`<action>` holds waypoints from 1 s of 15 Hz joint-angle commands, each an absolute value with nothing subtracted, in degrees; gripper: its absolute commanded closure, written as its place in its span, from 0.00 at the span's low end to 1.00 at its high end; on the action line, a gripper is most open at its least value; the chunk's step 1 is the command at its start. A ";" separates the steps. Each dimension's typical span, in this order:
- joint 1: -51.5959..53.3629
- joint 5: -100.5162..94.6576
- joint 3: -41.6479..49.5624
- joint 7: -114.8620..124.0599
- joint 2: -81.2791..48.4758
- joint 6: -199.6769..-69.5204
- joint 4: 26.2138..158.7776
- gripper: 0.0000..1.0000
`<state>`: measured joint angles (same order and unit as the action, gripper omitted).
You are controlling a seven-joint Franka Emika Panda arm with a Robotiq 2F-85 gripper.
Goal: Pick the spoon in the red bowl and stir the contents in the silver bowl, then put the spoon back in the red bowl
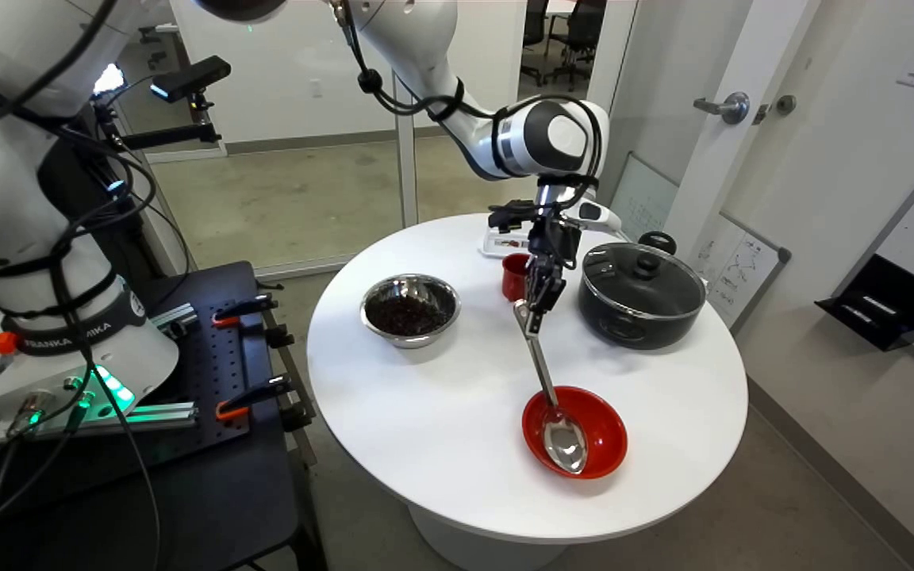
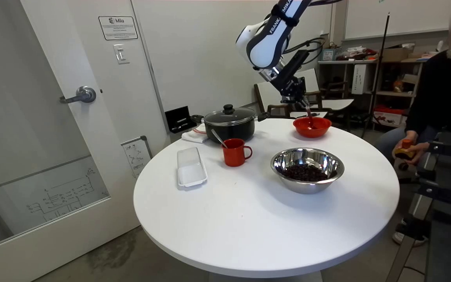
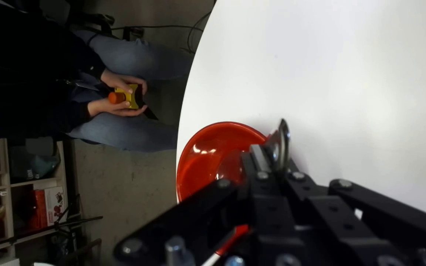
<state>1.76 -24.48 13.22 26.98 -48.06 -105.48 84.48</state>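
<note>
My gripper (image 1: 535, 319) is shut on the upper handle of the silver spoon (image 1: 541, 373). That handle slopes down and the oval head lies inside the outline of the red bowl (image 1: 614, 444); whether it touches the bottom I cannot tell. In the wrist view the handle's end (image 3: 283, 142) sticks up between the fingers, with the red bowl (image 3: 198, 162) below and to the left. The silver bowl (image 2: 307, 187) stands apart on the table in both exterior views. Dark contents (image 2: 304, 172) cover its bottom.
A lidded black pot (image 1: 643, 305) and a red cup (image 2: 234, 152) with another utensil in it stand near the arm. A white tray (image 2: 191, 172) lies beside the cup. Past the red bowl's table edge sits a person holding a yellow box (image 3: 129, 96).
</note>
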 commanded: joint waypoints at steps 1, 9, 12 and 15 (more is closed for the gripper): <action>2.80 -25.98 14.11 25.84 -49.81 -103.62 81.94 0.99; 4.65 -27.69 14.27 26.28 -51.06 -102.26 80.94 0.99; 5.17 -28.52 14.55 26.64 -51.41 -101.23 80.47 0.99; 5.25 -28.93 14.52 26.51 -51.60 -100.12 80.11 0.99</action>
